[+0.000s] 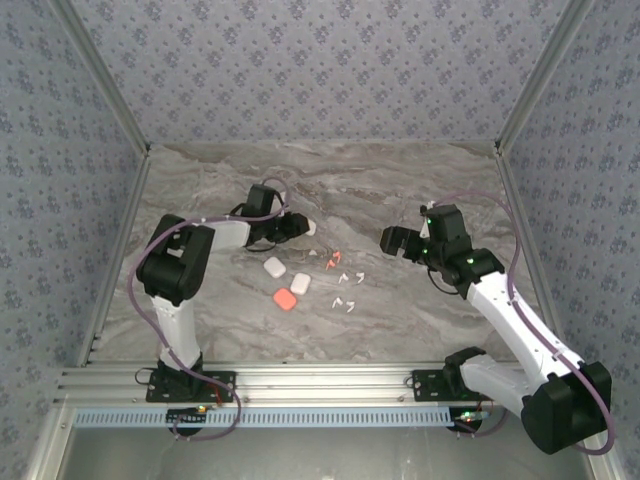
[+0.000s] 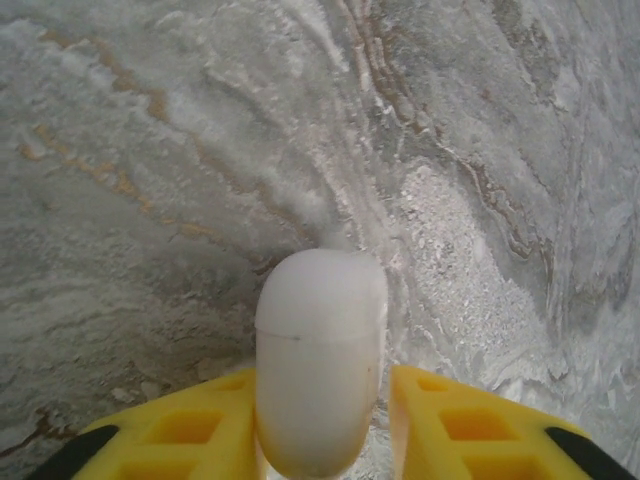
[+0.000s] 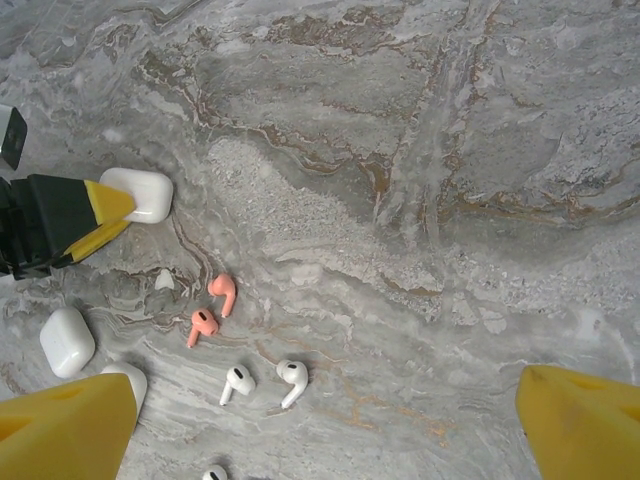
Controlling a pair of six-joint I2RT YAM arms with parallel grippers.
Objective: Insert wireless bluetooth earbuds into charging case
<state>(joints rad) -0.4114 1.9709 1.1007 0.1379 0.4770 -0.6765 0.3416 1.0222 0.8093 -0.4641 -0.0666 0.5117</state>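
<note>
A closed white charging case (image 2: 320, 340) lies on the marble between my left gripper's (image 2: 322, 400) yellow fingers. The left finger touches it, and a thin strip of table shows at the right finger, so the gripper is open around it. In the top view this case (image 1: 310, 227) sits at the left gripper (image 1: 299, 226). A coral pair of earbuds (image 3: 222, 292) and white earbuds (image 3: 292, 376) lie loose on the table, also visible from above (image 1: 346, 276). My right gripper (image 1: 392, 240) hovers wide open over bare marble to their right, fingers (image 3: 70, 425) empty.
Two more white cases (image 1: 273, 266) (image 1: 299, 284) and a coral case (image 1: 285, 299) lie left of the earbuds. All three white cases show in the right wrist view. Patterned walls enclose the table (image 1: 420, 180) on three sides.
</note>
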